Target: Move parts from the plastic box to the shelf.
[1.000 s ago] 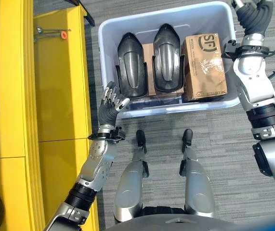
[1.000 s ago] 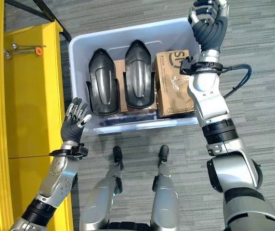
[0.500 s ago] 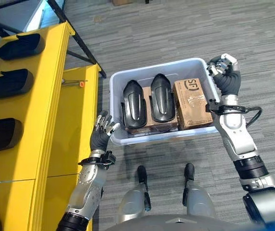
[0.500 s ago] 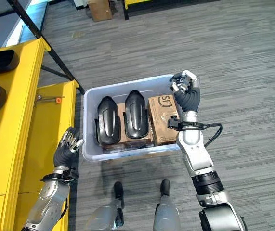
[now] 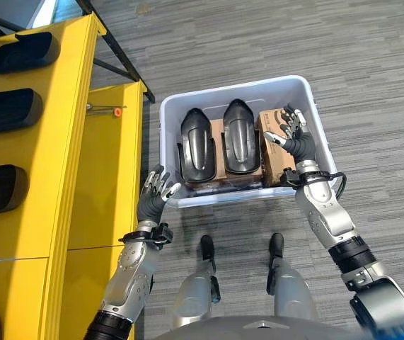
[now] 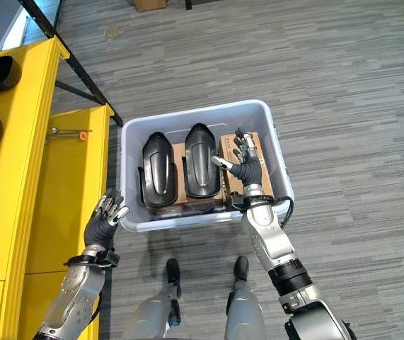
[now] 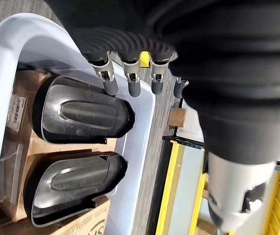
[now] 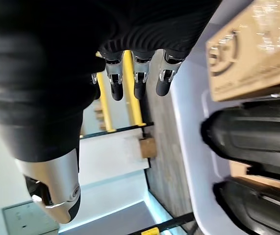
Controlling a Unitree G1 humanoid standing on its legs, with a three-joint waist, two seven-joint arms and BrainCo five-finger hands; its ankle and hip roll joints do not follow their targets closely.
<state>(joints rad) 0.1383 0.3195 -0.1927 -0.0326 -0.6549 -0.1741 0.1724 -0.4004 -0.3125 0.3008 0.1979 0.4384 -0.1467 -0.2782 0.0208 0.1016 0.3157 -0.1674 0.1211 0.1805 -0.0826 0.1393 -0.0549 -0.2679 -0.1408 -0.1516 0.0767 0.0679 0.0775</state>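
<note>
Your open right hand [image 6: 245, 164] hovers over the plastic box [image 6: 272, 145], over the carton beside the right black part [image 6: 202, 161], which lies lengthwise front-to-back; left hand [image 6: 105, 221] open outside the box.

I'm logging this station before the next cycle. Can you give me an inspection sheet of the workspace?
Surface: grey striped carpet floor; the box stands on it.
Job's things: plastic box holds two black parts side by side, resting on cardboard, and a carton beside them. Yellow shelf on the robot's left, with black parts on its top.
Clutter: small orange-tipped tool on the shelf's lower ledge.
Hands: left hand open, outside the box's near left corner; right hand open over the carton. Both hold nothing.
Cables: black cable at the right wrist.
Surroundings: black frame bar behind the shelf.
</note>
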